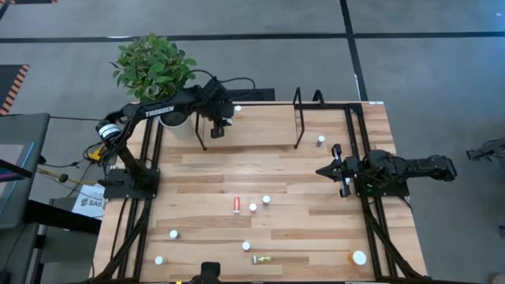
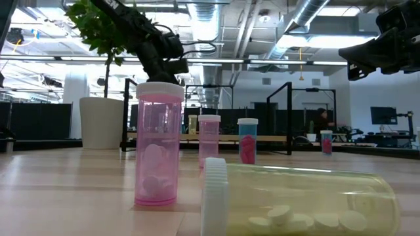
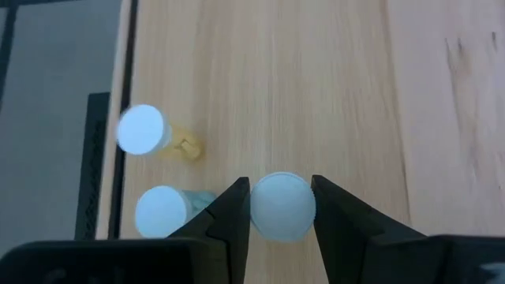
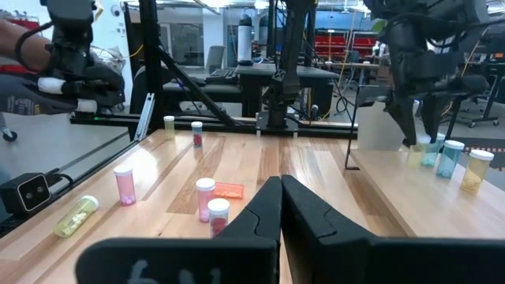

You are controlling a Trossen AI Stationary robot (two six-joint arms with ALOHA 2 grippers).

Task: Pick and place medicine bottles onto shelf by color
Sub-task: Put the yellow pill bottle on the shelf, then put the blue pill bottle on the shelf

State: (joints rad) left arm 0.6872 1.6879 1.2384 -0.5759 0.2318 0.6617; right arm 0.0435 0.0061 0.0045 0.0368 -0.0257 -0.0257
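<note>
Placing is the step in hand: your left gripper (image 3: 281, 207) hangs over the shelf (image 1: 260, 126) at its end nearest the potted plant (image 1: 154, 67), and its fingers (image 3: 230, 217) are clamped on the white cap of a medicine bottle (image 3: 282, 207). Two capped bottles, a yellow bottle (image 3: 146, 132) and a pale blue bottle (image 3: 163, 211), stand just beside it near the shelf's frame edge. From these views you cannot tell whether the held bottle's base is touching the board. Judge that before you part the fingers; release, then lift straight up to avoid tipping the neighbours. Your right gripper (image 4: 280, 207) waits over the table's right side, fingers together and empty. Other bottles remain on the table, among them a red bottle (image 1: 237, 205) lying flat.
</note>
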